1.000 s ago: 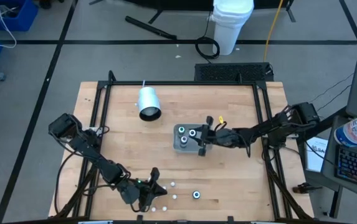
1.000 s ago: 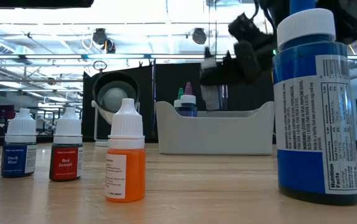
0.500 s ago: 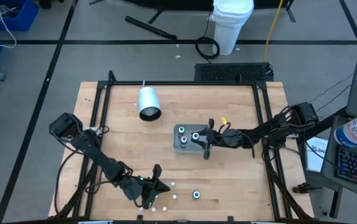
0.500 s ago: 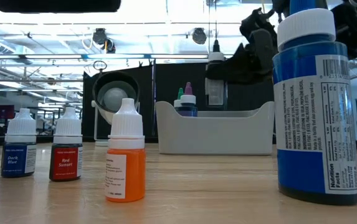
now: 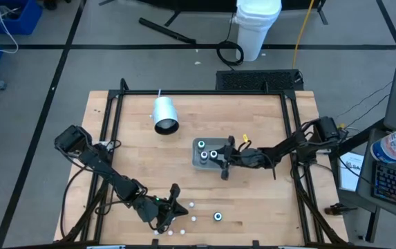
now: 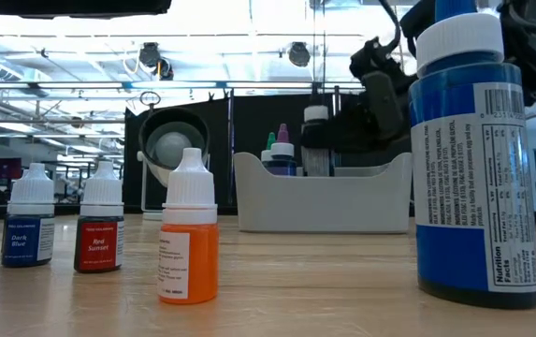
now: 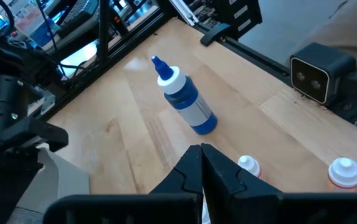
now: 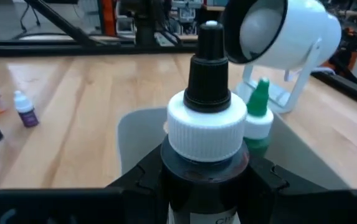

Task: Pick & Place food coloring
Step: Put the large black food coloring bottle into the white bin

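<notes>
My right gripper (image 5: 224, 160) is shut on a food coloring bottle (image 8: 206, 124) with a white cap and black tip, held over the grey tray's (image 5: 196, 164) middle. Two more bottles stand in the tray, one green-tipped (image 8: 258, 115). My left gripper (image 7: 202, 163) is shut near the table's front edge, touching nothing, with small white-capped bottles (image 7: 248, 165) standing just beside it. A larger blue bottle (image 7: 185, 104) stands farther to the right. My right gripper pinches the bottle's dark body (image 8: 206, 171) just below the white cap, one finger (image 8: 141, 180) on each side. The fingers come nearly level from the table's right. The bottle stays upright with its lower part behind the tray wall (image 6: 342, 201), which hides its base.
A white cylinder (image 5: 164, 114) lies at the table's far left. Orange (image 6: 188, 239), red (image 6: 99, 232) and dark blue (image 6: 31, 232) small bottles stand in a row by the front edge. A black frame (image 5: 115, 117) borders the table.
My right gripper has gone down with the bottle, still upright, so the bottle's lower part now sits behind the tray wall instead of hanging above its rim.
</notes>
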Controlling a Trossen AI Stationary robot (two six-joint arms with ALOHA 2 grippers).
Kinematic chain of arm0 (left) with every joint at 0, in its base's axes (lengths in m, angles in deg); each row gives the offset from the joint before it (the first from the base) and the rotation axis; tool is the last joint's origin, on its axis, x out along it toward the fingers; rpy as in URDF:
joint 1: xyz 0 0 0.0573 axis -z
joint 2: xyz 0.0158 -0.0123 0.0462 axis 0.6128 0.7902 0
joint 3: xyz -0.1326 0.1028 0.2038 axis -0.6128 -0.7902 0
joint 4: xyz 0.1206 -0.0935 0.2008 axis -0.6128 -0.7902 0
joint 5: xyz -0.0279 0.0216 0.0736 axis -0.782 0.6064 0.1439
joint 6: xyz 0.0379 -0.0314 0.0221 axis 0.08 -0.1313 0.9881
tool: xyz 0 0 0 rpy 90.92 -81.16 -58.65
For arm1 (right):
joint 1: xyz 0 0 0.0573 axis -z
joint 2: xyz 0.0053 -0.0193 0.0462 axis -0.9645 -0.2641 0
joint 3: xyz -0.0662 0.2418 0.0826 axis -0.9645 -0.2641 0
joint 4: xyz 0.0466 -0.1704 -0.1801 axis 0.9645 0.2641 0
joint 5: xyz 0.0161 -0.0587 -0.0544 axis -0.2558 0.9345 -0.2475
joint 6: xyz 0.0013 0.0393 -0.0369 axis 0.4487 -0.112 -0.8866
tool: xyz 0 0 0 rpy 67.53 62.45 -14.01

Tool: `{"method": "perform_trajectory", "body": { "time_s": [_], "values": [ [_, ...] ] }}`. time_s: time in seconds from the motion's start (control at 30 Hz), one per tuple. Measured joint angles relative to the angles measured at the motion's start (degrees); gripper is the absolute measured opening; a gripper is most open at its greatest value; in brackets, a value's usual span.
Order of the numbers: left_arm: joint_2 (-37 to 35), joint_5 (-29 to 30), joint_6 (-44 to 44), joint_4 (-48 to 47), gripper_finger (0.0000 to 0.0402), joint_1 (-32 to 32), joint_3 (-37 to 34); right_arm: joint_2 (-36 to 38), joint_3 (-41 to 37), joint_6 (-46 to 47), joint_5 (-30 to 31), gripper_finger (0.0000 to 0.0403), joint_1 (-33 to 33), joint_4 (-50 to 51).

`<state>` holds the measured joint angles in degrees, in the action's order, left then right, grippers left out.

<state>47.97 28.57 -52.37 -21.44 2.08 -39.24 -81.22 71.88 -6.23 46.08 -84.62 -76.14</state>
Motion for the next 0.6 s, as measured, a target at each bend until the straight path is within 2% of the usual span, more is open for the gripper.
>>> {"method": "perform_trajectory", "body": {
  "time_s": [0.2, 0.6],
  "values": [
    [0.00, 0.03, -0.07, 0.00, 0.0023, 0.00, 0.00, -3.72, -0.02, 1.73, 0.04, 0.0123, 0.00, -2.35],
    [0.00, 0.02, -0.44, 0.02, 0.0026, 0.00, 0.00, -9.12, 0.11, 2.13, 0.13, 0.0123, 0.04, -8.64]
  ]
}}
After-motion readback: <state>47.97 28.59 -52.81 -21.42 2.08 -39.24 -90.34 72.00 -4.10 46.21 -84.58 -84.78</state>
